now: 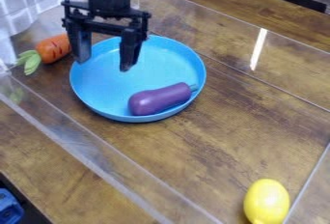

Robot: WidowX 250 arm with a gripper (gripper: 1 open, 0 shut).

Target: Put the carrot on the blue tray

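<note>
Carrot partly hidden behind gripper; jaws wide apart, empty. Eggplant on tray; lemon cut off near right.

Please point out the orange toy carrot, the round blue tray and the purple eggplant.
orange toy carrot [54, 46], camera view, orange body.
round blue plastic tray [93, 91], camera view, bare floor near the front-left rim.
purple toy eggplant [160, 98], camera view, middle.

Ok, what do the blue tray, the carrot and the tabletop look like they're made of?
The blue tray: looks like smooth moulded plastic, uniform bright colour with a soft sheen on its rim. The carrot: probably a plastic or rubber toy, flat orange with a pale green top; too small to be sure. The table: wood-grain boards, seemingly laminate or varnished, given the glossy light streak.
</note>
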